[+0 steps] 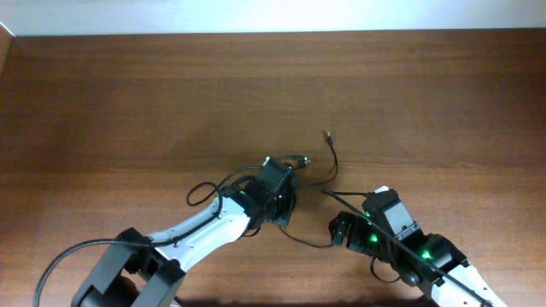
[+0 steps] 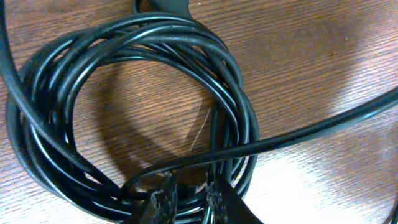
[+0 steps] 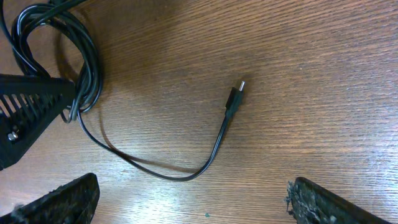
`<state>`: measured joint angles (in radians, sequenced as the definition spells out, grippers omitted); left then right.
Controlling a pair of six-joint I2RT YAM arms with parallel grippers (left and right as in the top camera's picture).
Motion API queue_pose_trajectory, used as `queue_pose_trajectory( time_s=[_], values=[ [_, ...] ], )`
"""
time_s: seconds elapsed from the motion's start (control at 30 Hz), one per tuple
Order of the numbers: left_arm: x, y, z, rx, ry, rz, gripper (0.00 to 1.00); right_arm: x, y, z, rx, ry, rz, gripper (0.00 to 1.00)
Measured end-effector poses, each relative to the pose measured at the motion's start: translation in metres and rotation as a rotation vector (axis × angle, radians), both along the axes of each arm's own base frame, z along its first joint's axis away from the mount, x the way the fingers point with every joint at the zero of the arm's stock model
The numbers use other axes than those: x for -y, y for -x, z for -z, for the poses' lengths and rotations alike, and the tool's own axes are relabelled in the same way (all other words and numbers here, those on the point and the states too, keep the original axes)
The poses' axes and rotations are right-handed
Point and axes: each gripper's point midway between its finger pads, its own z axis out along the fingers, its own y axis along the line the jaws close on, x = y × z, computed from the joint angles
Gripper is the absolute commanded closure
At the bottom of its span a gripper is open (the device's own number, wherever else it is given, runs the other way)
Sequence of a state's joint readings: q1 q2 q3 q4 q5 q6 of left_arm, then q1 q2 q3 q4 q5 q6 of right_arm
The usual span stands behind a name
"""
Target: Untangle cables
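Brown wooden desk has tons of open room: the whole far half up to the white wall strip, plus the left side. All the action is crowded mid-desk toward the front edge, w/ both arms coming in from the bottom corners.

White-and-black left arm sits right over the coil of thin black cables, which lies flat on the wood approx in the centre. Left jaws are squeezed in narrow, fingertips either side of a few strands at the coil's near edge, but still part open, not yet grasping the coil. One loose strand crosses over the coil and runs off to the side.

Another tail curves away to a small black plug end, lying on its own just past the coil on the far-right side.

Right arm: right jaws spread wide, nothing btw them, hovering over the desk near that tail, not touching it.
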<state>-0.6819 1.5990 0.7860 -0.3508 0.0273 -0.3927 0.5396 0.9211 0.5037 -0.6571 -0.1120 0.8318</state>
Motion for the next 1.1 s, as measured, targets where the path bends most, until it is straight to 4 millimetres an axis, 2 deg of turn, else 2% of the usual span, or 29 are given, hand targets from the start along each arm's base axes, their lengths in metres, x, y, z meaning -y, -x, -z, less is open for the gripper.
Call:
queue_pose_trajectory(
  time_s=[0.07, 0.1, 0.2, 0.23, 0.37, 0.47, 0.57, 0.63, 0.83, 0.9, 0.93, 0.97, 1.03, 1.1],
  values=[
    [0.001, -0.001, -0.003, -0.001, -0.004, 0.002, 0.60, 0.000, 0.000, 0.000, 0.000, 0.000, 0.000, 0.01],
    [0.002, -0.004, -0.008, 0.001, -0.003, 0.002, 0.63, 0.000, 0.000, 0.000, 0.001, 0.000, -0.001, 0.01],
    [0.012, -0.016, -0.045, 0.078, 0.059, 0.003, 0.71, 0.000, 0.000, 0.000, 0.001, 0.000, -0.001, 0.01],
    [0.010, -0.013, -0.046, 0.071, 0.049, 0.011, 0.73, 0.000, 0.000, 0.000, 0.000, 0.000, -0.001, 0.01],
    [0.006, -0.007, -0.038, 0.045, 0.017, 0.031, 0.73, 0.000, 0.000, 0.000, 0.001, 0.000, -0.001, 0.01],
    [0.010, 0.006, -0.010, -0.021, -0.035, 0.065, 0.76, 0.000, 0.000, 0.000, 0.001, 0.000, -0.001, 0.01],
    [0.010, 0.008, 0.012, -0.062, -0.064, 0.070, 0.82, 0.000, 0.000, 0.000, 0.000, 0.000, 0.000, 0.01],
    [0.011, 0.009, 0.015, -0.067, -0.065, 0.077, 1.00, 0.000, 0.000, 0.000, 0.000, 0.000, -0.001, 0.01],
    [0.007, 0.007, 0.009, -0.072, -0.103, 0.069, 1.00, 0.000, 0.000, 0.000, 0.000, 0.000, -0.001, 0.01],
    [0.014, 0.001, -0.019, -0.039, -0.067, 0.071, 1.00, -0.007, -0.002, -0.004, 0.009, -0.037, -0.016, 0.27],
    [0.019, 0.000, -0.032, -0.018, -0.032, 0.076, 1.00, -0.019, -0.007, -0.011, 0.033, -0.096, -0.038, 0.38],
    [0.022, 0.003, -0.057, 0.009, 0.027, 0.087, 1.00, -0.027, -0.008, -0.016, 0.045, -0.137, -0.060, 0.39],
    [0.023, 0.009, -0.088, 0.031, 0.104, 0.109, 1.00, -0.046, -0.015, -0.032, 0.090, -0.237, -0.104, 0.39],
    [0.018, 0.016, -0.094, 0.005, 0.130, 0.170, 1.00, -0.062, -0.017, -0.048, 0.127, -0.330, -0.158, 0.38]
  ],
)
